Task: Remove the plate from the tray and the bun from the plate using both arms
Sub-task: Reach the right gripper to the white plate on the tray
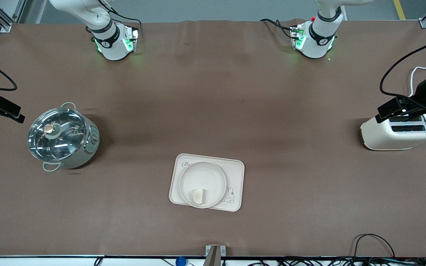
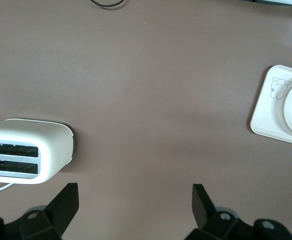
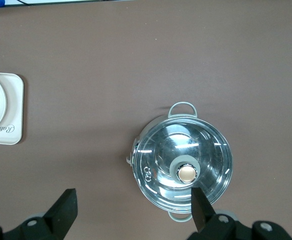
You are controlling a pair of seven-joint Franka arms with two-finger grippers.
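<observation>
A: Where does everything sit?

B: The tray lies on the counter, nearer the front camera than both arm bases and about midway between the two ends. The plate rests on it, and the bun lies on the plate, close to the rim nearest the camera.

A: And the arms?

B: Both wait high at the counter's ends. The left gripper hangs over bare counter just beside the toaster, jaws wide apart and empty. The right gripper hangs over the pot, jaws likewise apart, holding nothing.

A: So nothing has begun. How should the first step go?

B: I'd bring one gripper down on the plate's rim where it stands clear of the bun, at the side toward its own end of the counter. The rim is thin and raised, so one finger should slip under the lip, the other over it.

A: Risks?

B: The bun sits loose near the edge. Tilt the plate and it could roll off. Keep the lift level and low, and set the plate on bare counter well apart from the tray. The tray may slide too, so the second arm could steady it, then pick the bun gently.
</observation>
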